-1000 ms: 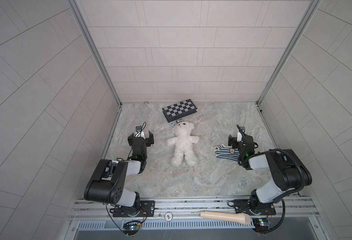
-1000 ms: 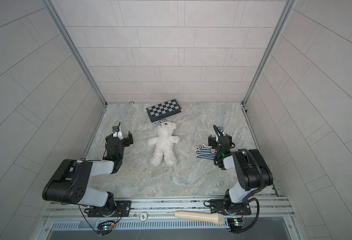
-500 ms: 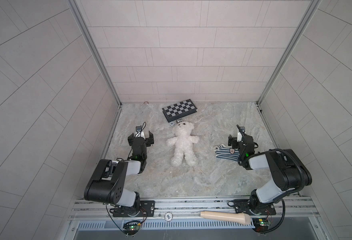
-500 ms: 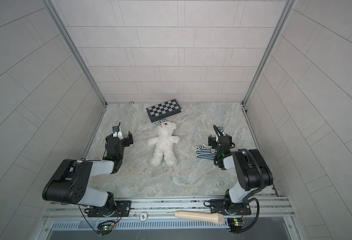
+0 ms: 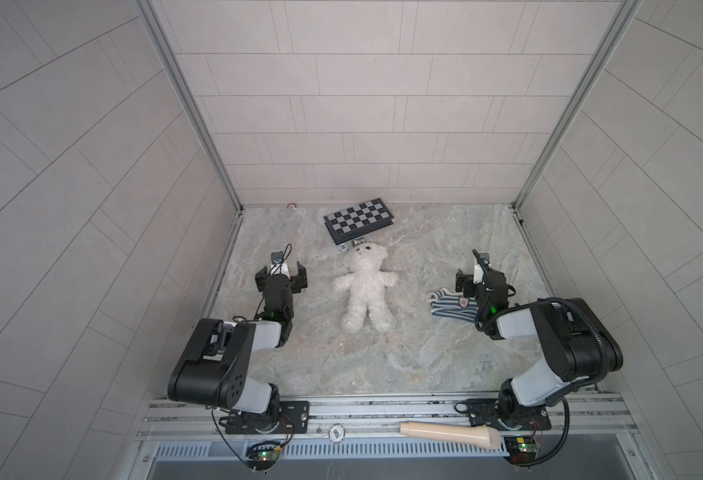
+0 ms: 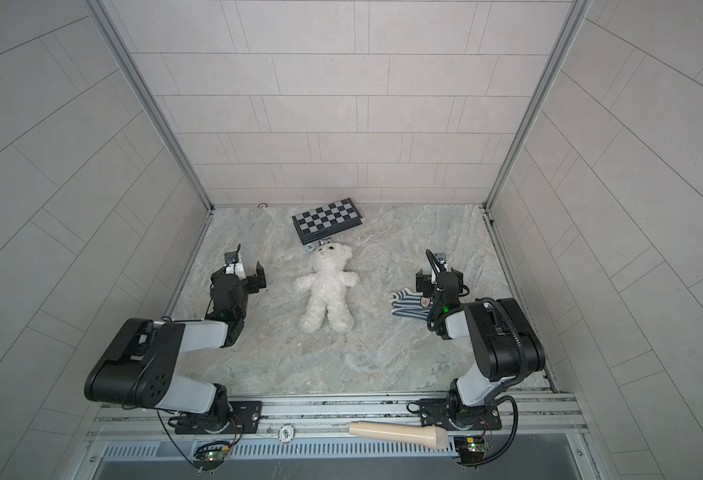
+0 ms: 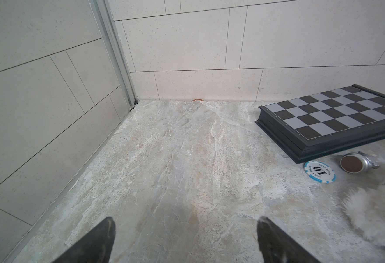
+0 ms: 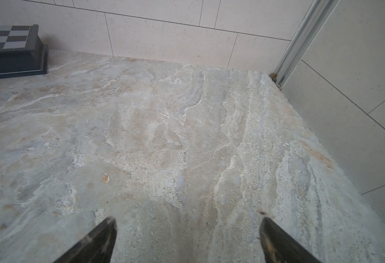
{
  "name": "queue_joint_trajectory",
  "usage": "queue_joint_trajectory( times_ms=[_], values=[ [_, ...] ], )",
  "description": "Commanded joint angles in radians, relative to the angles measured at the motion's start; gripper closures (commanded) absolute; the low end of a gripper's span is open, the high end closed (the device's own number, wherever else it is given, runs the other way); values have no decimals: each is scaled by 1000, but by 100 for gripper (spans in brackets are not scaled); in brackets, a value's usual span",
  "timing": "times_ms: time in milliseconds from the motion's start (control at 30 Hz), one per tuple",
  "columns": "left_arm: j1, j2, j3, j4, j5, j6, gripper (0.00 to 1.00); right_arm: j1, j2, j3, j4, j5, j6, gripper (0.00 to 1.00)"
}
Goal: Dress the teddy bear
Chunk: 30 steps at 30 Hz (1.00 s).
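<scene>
The teddy bear point(image 5: 364, 286) point(image 6: 326, 286), white and fluffy, lies on its back in the middle of the marble floor, head toward the back wall. A blue-and-white striped shirt point(image 5: 451, 305) point(image 6: 408, 305) lies crumpled to its right, partly under my right arm. My left gripper point(image 5: 281, 274) point(image 6: 239, 275) point(image 7: 186, 222) rests low, left of the bear, open and empty. My right gripper point(image 5: 480, 277) point(image 6: 439, 277) point(image 8: 187, 222) is just beyond the shirt's far right edge, open over bare floor. One furry arm of the bear point(image 7: 373, 216) shows in the left wrist view.
A chessboard point(image 5: 358, 218) point(image 7: 337, 113) point(image 8: 4, 45) lies near the back wall behind the bear's head, with a poker chip point(image 5: 343, 248) point(image 7: 320, 172) and a small metal cap point(image 7: 355, 162) beside it. A beige handle point(image 5: 449, 434) lies on the front rail. Tiled walls close three sides.
</scene>
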Motion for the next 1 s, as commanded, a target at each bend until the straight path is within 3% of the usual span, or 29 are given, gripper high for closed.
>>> queue_joint_trajectory(
  times_ms=[0,300,567,800,967],
  values=[
    [7,2,10,-2,3,-8,0,-3,-1,13,4,-1,-9,1],
    [6,-40,-11,3,-21,-18,0,-1,-38,-5,8,18,-8,1],
    [6,-128,-29,-49,-72,-35,0,0,-127,3,-90,25,-8,0],
    [-1,-323,-44,-171,-81,-58,0,22,-266,55,-334,35,-23,0],
    [-78,-479,-29,-278,-141,-89,0,57,-380,135,-562,53,13,0]
  ],
)
